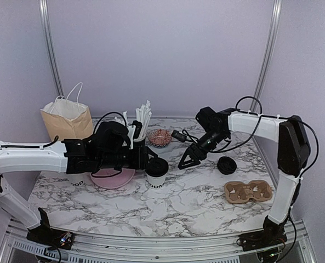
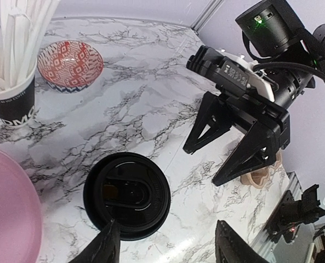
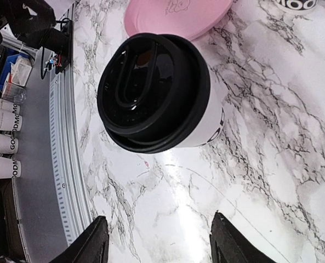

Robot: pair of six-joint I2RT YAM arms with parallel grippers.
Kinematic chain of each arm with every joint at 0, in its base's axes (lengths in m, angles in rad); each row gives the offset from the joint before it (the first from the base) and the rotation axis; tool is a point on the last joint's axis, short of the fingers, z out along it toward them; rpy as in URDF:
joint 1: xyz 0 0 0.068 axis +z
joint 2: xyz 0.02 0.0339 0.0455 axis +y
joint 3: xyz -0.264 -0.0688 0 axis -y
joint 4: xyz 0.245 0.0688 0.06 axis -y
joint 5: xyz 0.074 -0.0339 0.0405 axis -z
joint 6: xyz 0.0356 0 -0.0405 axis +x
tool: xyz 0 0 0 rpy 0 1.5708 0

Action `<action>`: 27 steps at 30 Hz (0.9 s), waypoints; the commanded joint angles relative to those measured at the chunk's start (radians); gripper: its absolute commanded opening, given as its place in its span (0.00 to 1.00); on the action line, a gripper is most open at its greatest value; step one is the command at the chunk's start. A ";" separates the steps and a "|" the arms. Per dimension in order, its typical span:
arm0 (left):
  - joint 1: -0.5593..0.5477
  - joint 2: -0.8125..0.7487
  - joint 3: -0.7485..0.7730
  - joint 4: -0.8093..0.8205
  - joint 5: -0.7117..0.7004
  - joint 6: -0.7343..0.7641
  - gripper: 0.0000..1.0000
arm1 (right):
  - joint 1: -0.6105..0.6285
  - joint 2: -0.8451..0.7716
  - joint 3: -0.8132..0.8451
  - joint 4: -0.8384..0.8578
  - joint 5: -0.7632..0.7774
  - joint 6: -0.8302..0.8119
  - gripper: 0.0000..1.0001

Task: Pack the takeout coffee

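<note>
The pink plate [image 1: 114, 178] lies partly hidden under the left arm in the top view — both wrist views cut it off at an edge. The takeout coffee [image 3: 157, 93] shows part of its lettering in the top view — readable as "ODM" there

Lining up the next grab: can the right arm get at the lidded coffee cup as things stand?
Probably yes. The right gripper hangs open beside the lidded cup with nothing between them; only the left gripper crowds the cup's other side.
</note>
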 commanded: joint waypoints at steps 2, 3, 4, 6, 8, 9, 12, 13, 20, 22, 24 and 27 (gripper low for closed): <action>0.007 -0.086 0.060 -0.152 -0.130 0.128 0.62 | -0.016 -0.099 0.040 -0.031 0.056 -0.037 0.62; 0.011 -0.097 0.069 -0.167 -0.148 0.147 0.64 | -0.016 -0.108 0.040 -0.028 0.069 -0.038 0.62; 0.016 -0.106 0.076 -0.178 -0.163 0.174 0.65 | -0.017 -0.117 0.039 -0.026 0.080 -0.042 0.62; 0.019 -0.126 0.093 -0.195 -0.202 0.232 0.68 | -0.017 -0.136 0.037 -0.022 0.099 -0.055 0.62; 0.020 -0.141 0.124 -0.203 -0.240 0.309 0.73 | -0.017 -0.172 0.036 -0.011 0.116 -0.077 0.62; 0.020 -0.148 0.142 -0.203 -0.257 0.353 0.77 | -0.016 -0.194 0.034 0.004 0.126 -0.086 0.62; 0.021 -0.162 0.170 -0.176 -0.355 0.506 0.90 | -0.008 -0.270 0.013 0.096 0.153 -0.122 0.66; 0.022 -0.165 0.166 -0.140 -0.394 0.560 0.94 | -0.002 -0.293 -0.014 0.147 0.165 -0.132 0.71; 0.042 -0.219 0.030 0.142 -0.543 0.722 0.97 | 0.111 -0.239 0.003 0.265 0.290 -0.242 0.93; 0.062 -0.271 -0.048 0.212 -0.567 0.692 0.97 | 0.137 -0.187 0.043 0.256 0.342 -0.246 0.92; 0.087 -0.327 -0.093 0.212 -0.523 0.666 0.96 | 0.151 -0.139 0.083 0.248 0.368 -0.238 0.89; 0.088 -0.386 -0.140 0.229 -0.576 0.690 0.96 | 0.167 -0.055 0.156 0.188 0.351 -0.258 0.88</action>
